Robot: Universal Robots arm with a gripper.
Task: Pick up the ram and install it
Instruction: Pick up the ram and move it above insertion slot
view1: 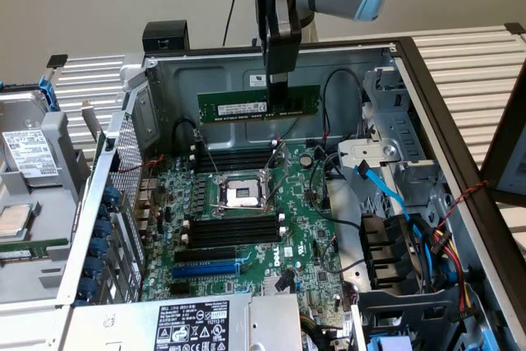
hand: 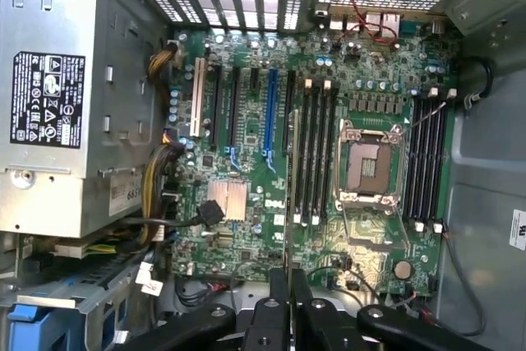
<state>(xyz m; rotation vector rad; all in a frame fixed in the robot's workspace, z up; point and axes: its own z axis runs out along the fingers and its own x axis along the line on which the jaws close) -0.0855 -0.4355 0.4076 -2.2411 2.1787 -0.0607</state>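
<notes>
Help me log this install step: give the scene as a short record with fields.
gripper: shut on ram
ram: green stick, long edge level, held in the air over the motherboard
slots: black, on both sides of the socket, look empty
progress: ram picked up, not yet seated in a slot

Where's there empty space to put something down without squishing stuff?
Bare slatted table lies outside the case's dark rim, on the exterior view's right. Inside it's crowded: motherboard, tangled cables, and the gripper holding the ram above.
</notes>
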